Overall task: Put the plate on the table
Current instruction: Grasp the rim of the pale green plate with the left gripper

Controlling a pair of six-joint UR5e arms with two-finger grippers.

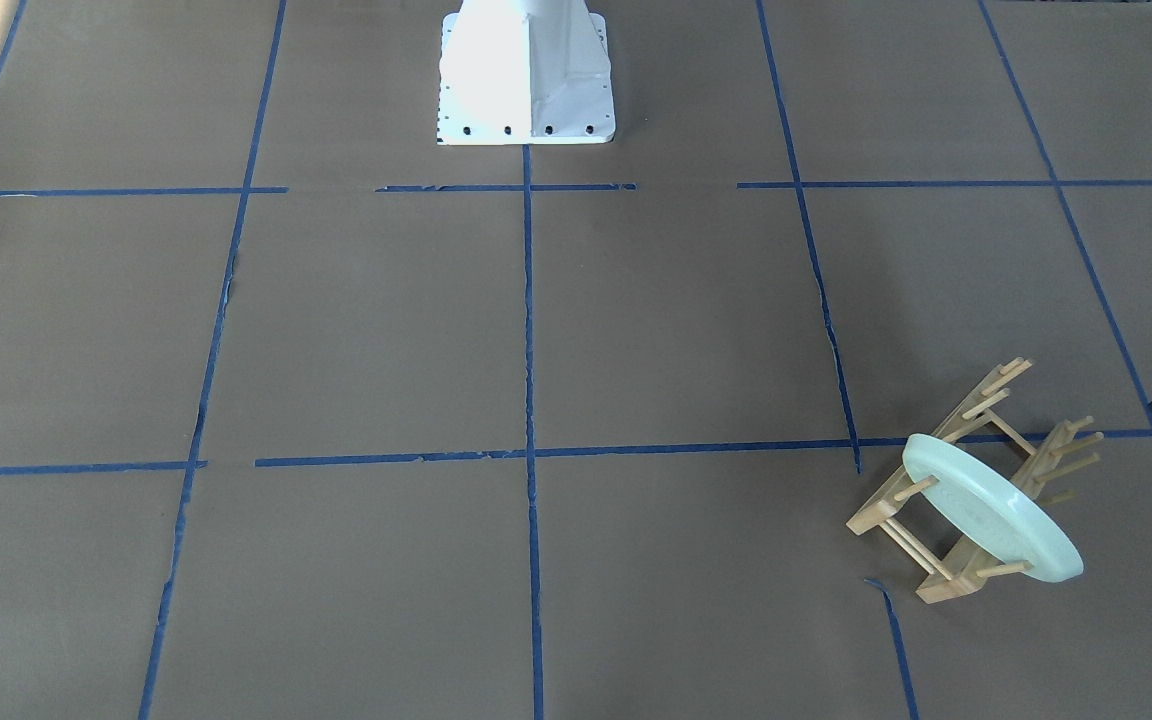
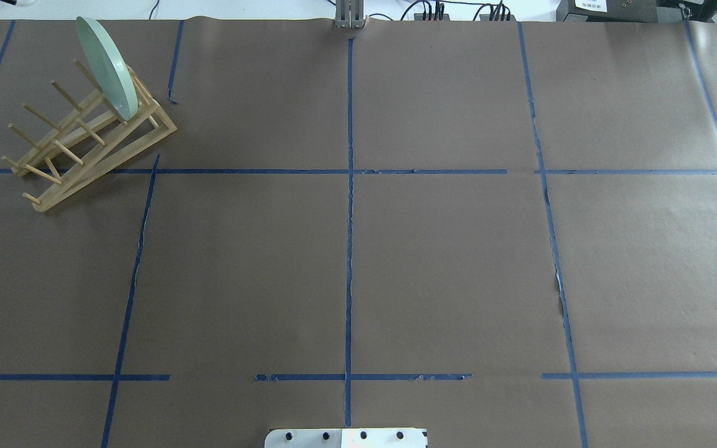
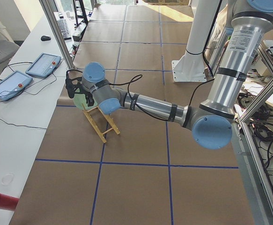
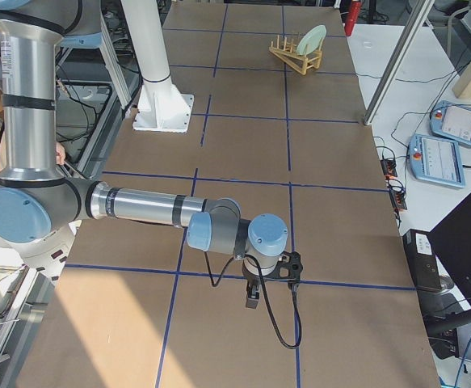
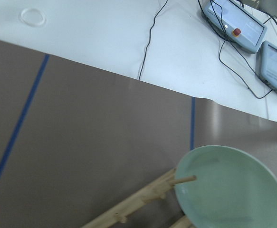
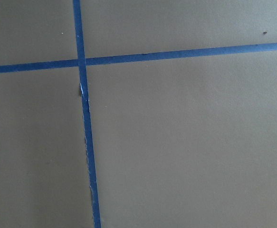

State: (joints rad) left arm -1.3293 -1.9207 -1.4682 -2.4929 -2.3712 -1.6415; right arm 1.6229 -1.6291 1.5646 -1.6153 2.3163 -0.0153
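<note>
Found plate leaning in wooden rack on table. Logged left gripper near it, right gripper well apart — both wide open.

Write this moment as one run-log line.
plate: on edge in wooden peg rack, not yet on table | left hand: near rack, open | right hand: far from plate, open

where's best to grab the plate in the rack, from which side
Pinch the upper rim of the plate, coming down from above. It stands on edge, leaning, at one end of the wooden rack; pegs hem in its lower half, leaving only the top free.
</note>
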